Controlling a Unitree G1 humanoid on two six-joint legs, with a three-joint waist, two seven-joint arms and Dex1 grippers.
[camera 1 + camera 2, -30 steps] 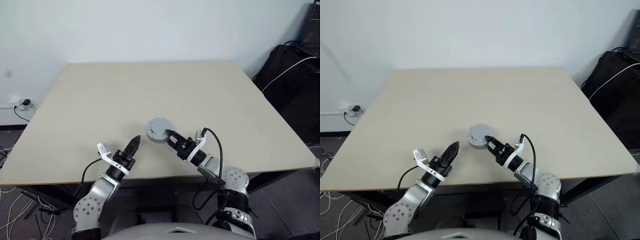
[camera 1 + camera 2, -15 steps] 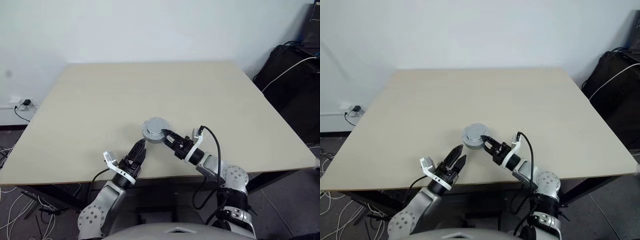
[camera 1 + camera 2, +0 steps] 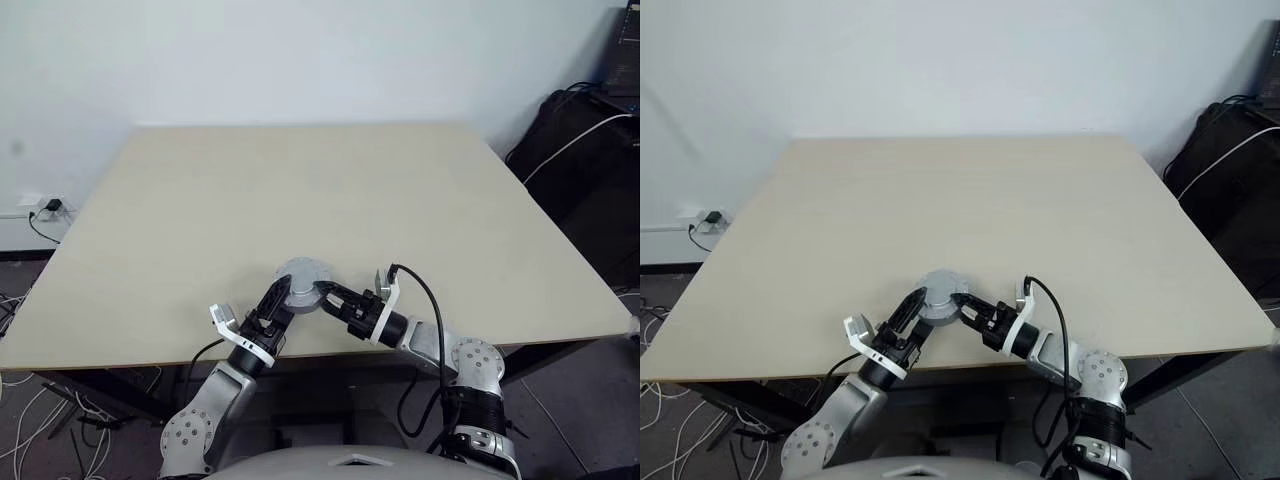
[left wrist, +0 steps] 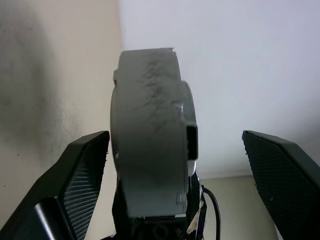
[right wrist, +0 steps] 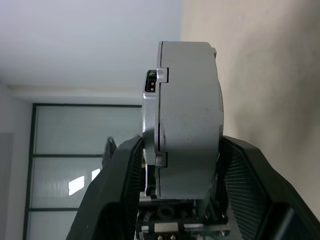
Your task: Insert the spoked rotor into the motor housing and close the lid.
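My right tool (image 3: 322, 291) dragged closed round grey metal motor housing (image 3: 297, 276) toward near tabletop (image 3: 200, 200) edge, still pinching it. Left tool (image 3: 280, 296) now spread, flanking housing; handover likely.

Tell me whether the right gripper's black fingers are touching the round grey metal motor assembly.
Touching. In the right wrist view, both black fingers press against the flat faces of the round grey metal motor assembly, no gap on either side.
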